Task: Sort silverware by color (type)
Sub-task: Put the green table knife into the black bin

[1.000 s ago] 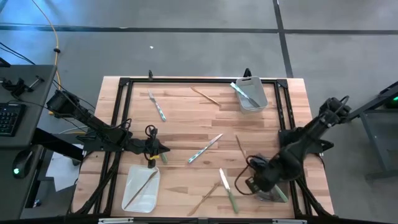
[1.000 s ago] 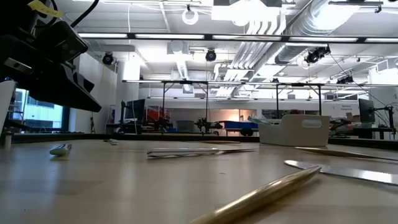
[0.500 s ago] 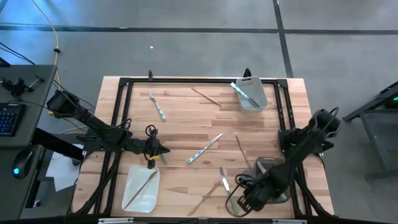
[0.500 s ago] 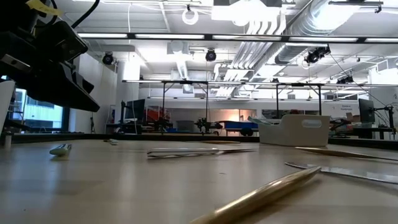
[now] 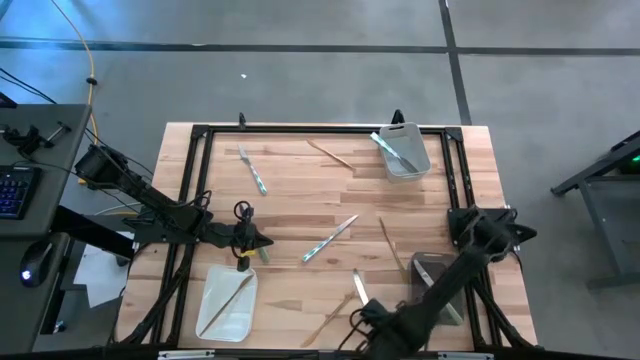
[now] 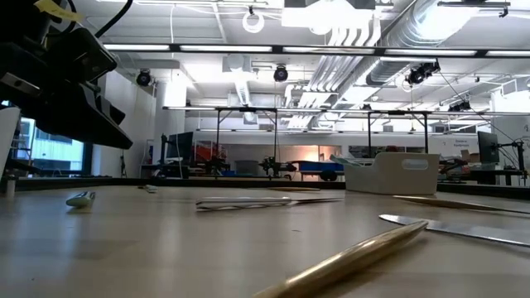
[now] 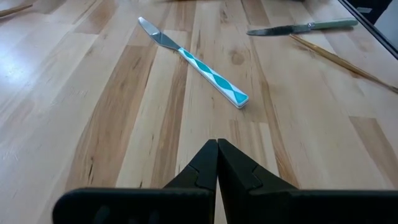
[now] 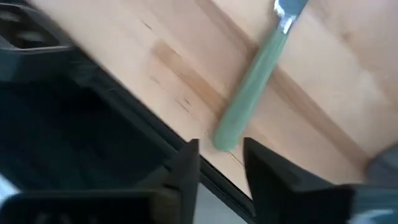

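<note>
Right wrist view: we are seeing the right gripper (image 8: 219,167) standing open at the tabletop's (image 5: 300,200) near edge, by a green-handled knife (image 8: 252,84). Left gripper (image 7: 217,163) is waiting shut near the left edge; other silverware is lying scattered.

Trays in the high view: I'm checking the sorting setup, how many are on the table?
3: the left tray at lower left, the back tray at upper right, and the right tray at lower right, partly hidden.

Apart from a yellow label on the left arm and a sign on the far wall, no legible text, label, brand, number or sign appears in any view: none on the wooden table (image 5: 300,205), none on the trays or the cutlery lying on it, and none on the equipment in the room beyond it.
</note>
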Available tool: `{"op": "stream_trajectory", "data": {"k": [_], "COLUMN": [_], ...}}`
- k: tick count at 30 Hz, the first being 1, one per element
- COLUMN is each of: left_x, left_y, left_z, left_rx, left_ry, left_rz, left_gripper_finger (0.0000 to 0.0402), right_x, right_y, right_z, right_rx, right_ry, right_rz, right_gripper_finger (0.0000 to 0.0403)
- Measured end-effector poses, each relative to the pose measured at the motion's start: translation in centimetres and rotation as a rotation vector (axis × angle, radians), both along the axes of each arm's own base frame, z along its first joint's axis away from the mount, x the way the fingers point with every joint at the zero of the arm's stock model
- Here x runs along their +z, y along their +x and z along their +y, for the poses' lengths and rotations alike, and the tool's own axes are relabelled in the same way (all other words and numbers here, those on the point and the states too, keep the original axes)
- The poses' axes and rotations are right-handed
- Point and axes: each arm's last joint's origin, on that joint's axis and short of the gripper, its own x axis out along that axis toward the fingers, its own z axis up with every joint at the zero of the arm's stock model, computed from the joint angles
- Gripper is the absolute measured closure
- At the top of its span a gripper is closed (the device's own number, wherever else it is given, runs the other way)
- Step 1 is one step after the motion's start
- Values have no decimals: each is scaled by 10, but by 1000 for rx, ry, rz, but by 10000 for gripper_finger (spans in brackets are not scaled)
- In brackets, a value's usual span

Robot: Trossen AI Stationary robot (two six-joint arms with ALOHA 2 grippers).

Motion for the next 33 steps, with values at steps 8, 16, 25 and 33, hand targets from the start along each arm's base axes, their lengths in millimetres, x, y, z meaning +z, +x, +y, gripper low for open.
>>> {"op": "stream_trajectory", "data": {"k": [8, 16, 25, 33], "left_x": [0, -1, 0, 0], "left_y": [0, 0, 0, 0], "left_z": [0, 0, 0, 0], "left_rx": [-2, -3, -18, -34], "left_ry": [5, 9, 36, 64], "left_rz": [1, 6, 3, -2], "left_gripper_finger": [401, 401, 401, 401], "right_x": [-33, -49, -59, -60], "right_y": [5, 5, 7, 7], "right_z": [1, 2, 4, 4], "right_rx": [-129, -133, -79, -45], "right_ry": [-53, -95, -115, -109], "right_rz": [121, 153, 150, 159], "right_gripper_finger": [227, 272, 332, 362]}}
